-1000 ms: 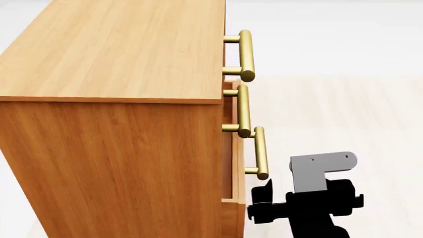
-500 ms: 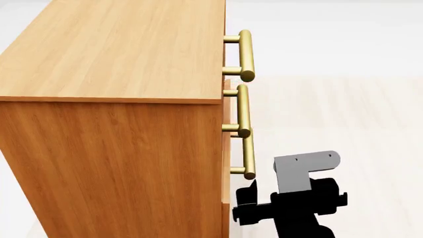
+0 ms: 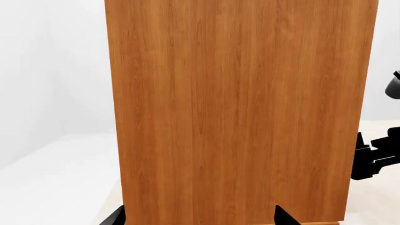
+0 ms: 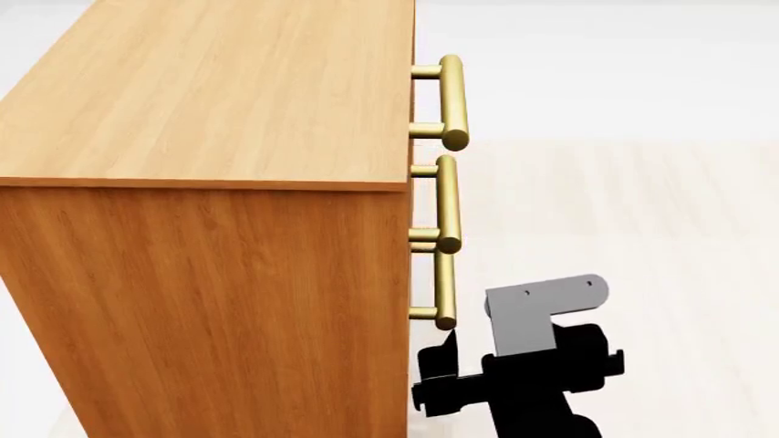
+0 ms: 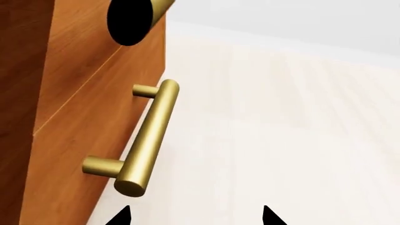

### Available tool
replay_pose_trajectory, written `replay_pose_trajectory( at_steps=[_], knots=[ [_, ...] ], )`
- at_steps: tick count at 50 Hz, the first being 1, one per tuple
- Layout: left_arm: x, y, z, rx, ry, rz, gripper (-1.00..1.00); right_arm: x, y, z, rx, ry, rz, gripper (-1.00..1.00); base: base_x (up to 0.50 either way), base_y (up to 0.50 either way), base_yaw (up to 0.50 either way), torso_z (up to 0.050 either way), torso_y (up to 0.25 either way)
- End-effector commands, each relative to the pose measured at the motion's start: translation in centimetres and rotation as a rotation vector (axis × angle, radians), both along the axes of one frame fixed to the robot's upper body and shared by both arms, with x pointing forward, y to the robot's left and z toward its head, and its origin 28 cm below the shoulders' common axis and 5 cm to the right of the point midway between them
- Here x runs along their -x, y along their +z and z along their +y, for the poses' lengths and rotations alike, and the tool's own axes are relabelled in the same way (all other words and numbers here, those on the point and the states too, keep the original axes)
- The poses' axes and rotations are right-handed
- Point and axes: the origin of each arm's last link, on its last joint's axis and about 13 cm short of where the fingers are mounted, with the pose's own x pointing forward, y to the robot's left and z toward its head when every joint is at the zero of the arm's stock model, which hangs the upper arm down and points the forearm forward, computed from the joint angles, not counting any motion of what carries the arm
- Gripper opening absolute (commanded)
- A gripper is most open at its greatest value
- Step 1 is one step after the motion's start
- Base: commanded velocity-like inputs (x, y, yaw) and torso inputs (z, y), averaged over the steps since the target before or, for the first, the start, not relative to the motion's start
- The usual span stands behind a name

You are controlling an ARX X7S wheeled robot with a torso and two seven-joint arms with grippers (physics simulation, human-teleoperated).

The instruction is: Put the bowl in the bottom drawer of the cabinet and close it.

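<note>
The honey-brown cabinet (image 4: 219,100) fills the left of the head view, and its side panel (image 3: 237,112) fills the left wrist view. The bottom drawer (image 5: 81,136) sits flush with the drawer above it. Its brass bar handle (image 4: 446,287) is the lowest of three. My right gripper (image 4: 436,374) hangs just below and in front of that handle (image 5: 149,138), open, with nothing between its fingertips (image 5: 122,216). My left gripper (image 3: 198,218) faces the cabinet's side, open and empty. The bowl is out of view.
Two upper drawers carry like brass handles (image 4: 453,100) (image 4: 448,203). Pale floor (image 4: 633,219) stretches to the right of the cabinet front. My right arm (image 3: 375,157) shows past the cabinet's front edge in the left wrist view.
The bottom drawer has slid in from sticking out to flush with the cabinet front. My right gripper has moved left toward the cabinet along with it.
</note>
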Motion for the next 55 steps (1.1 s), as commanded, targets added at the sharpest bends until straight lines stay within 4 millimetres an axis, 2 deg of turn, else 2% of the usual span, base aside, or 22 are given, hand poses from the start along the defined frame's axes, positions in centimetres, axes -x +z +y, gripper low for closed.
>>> replay_pose_trajectory(
  at_steps=[1,14,22,26,35,55],
  knots=[
    [0.0,-0.1,0.0,0.001,0.0,0.0,1.0,0.2,0.0,1.4,-0.048,0.047,0.004,1.0,0.0,0.0,0.0,0.0,0.0],
    [0.0,-0.1,0.0,0.001,0.0,0.0,1.0,0.5,0.2,1.3,-0.063,0.084,-0.014,1.0,0.0,0.0,0.0,0.0,0.001],
    [0.0,-0.1,0.0,-0.001,0.001,0.001,1.0,1.5,0.5,0.6,-0.076,0.132,-0.004,1.0,0.0,0.0,0.0,0.0,0.0],
    [0.0,-0.1,0.0,-0.004,0.002,0.001,1.0,2.2,1.2,0.1,-0.102,0.204,0.021,1.0,0.0,0.0,0.0,0.0,0.0],
    [0.0,0.0,0.0,-0.004,0.002,0.002,1.0,2.5,1.2,-1.0,-0.122,0.183,0.03,1.0,0.0,0.0,0.0,0.0,0.0],
    [0.6,0.4,-0.1,-0.006,-0.023,-0.002,1.0,4.3,1.9,-4.3,-0.052,-0.039,-0.068,1.0,0.0,0.0,0.0,0.0,0.0]
  ],
)
